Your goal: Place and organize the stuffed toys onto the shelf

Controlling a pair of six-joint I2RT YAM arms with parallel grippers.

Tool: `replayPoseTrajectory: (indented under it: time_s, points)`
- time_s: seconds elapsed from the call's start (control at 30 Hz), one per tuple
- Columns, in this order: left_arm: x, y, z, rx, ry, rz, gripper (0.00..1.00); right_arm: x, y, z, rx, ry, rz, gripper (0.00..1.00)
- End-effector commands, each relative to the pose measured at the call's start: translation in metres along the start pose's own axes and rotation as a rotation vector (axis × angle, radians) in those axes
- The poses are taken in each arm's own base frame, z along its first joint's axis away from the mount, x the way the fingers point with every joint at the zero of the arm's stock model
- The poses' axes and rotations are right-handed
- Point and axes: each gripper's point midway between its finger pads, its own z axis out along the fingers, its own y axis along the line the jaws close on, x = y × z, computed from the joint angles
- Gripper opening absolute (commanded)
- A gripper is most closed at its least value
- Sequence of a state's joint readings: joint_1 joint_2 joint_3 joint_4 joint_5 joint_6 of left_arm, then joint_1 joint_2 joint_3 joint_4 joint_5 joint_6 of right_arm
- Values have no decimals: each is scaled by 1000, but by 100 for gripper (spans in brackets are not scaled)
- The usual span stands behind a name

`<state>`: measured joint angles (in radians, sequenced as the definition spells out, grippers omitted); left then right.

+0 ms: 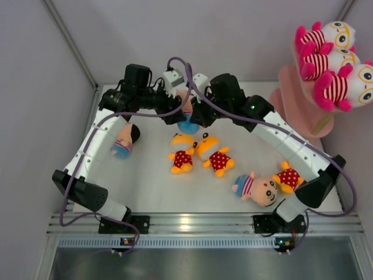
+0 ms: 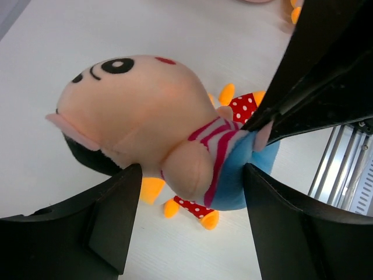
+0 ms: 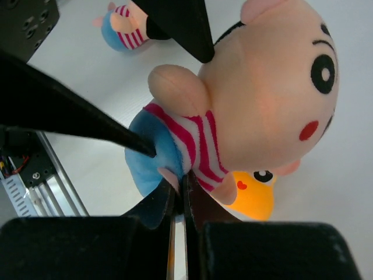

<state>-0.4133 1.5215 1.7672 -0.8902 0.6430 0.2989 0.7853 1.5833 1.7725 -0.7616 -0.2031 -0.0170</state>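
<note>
The held boy doll [image 2: 145, 111] hangs over the far middle of the bench [image 1: 151, 186]. The right fingers [image 3: 204, 210] are closed on the foot at the hem of its blue pants. The left fingers [image 2: 111, 221] stand apart, one on each side of its body, with a gap on the head side, so they are not gripping.

There are nine dolls. Three striped dolls [image 1: 329, 58] lie on the top board of the shelf [image 1: 297, 99] at the far right. Three are boys: the held one, one at the left [image 1: 124, 143] and one near right [image 1: 259, 188]. Three orange-yellow dolls lie on the bench: two in the middle [image 1: 182, 154] [image 1: 214, 154] and one at the right [image 1: 287, 177].

From above, the fingers hide most of the held doll. The left boy is half under the left arm. The frame edge at most clips the nearest of the striped dolls, which cover much of the shelf.
</note>
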Motion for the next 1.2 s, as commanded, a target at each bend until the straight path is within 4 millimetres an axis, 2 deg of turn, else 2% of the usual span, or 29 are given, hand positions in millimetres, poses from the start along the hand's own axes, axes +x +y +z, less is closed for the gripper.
replayPoseTrajectory:
  time_s: [0.0,0.2,0.3,0.37,0.47,0.5,0.53,0.63,0.67,0.7,0.73,0.77,0.8,0.83,0.87,0.9,0.93,0.97,1.07,1.17]
  points:
    - [-28,2,-16,-52,-79,111,75,-39,28,-33,-103,-182,-99,0]
    - [-27,0,-17,-43,-81,121,74,-40,41,-47,-160,-229,-129,0]
    - [-29,-16,-15,45,-103,107,75,-42,45,-48,-179,-239,-138,0]
    - [-31,-34,-15,146,-126,87,72,-42,44,-47,-179,-236,-137,0]
    - [-27,-44,-11,212,-122,60,37,-45,45,-49,-180,-254,-141,0]
    - [-25,-45,-10,216,-117,56,3,-45,46,-50,-181,-258,-141,0]
    - [-24,-45,-8,219,-114,50,0,-47,45,-51,-183,-269,-144,0]
    - [-23,-47,-7,228,-114,42,0,-47,46,-52,-182,-276,-146,0]
    - [-26,-46,-9,216,-119,41,0,-51,44,-53,-166,-294,-142,3]
    - [-30,-44,-11,199,-129,43,0,-48,41,-55,-149,-303,-137,9]
    - [-34,-43,-12,184,-136,26,0,-47,37,-56,-123,-315,-133,24]
    - [-39,-42,-16,165,-154,33,0,-56,36,-59,-109,-369,-139,33]
    - [-46,-39,-20,135,-165,37,0,-45,34,-65,-94,-383,-133,41]
    - [-51,-39,-23,121,-173,23,0,-44,32,-70,-77,-413,-135,52]
    - [-55,-38,-26,108,-181,20,0,-52,33,-78,-73,-484,-142,56]
    - [-62,-37,-30,91,-195,22,0,-39,33,-87,-67,-512,-139,60]
    - [-65,-38,-32,89,-202,1,0,-36,34,-91,-72,-542,-137,67]
    - [-71,-40,-36,90,-215,1,0,-33,36,-101,-83,-605,-118,69]
    - [-75,-49,-39,142,-227,-16,0,-21,42,-104,-125,-624,-108,73]
    - [-78,-55,-40,171,-233,-32,0,-27,46,-110,-149,-655,-97,74]
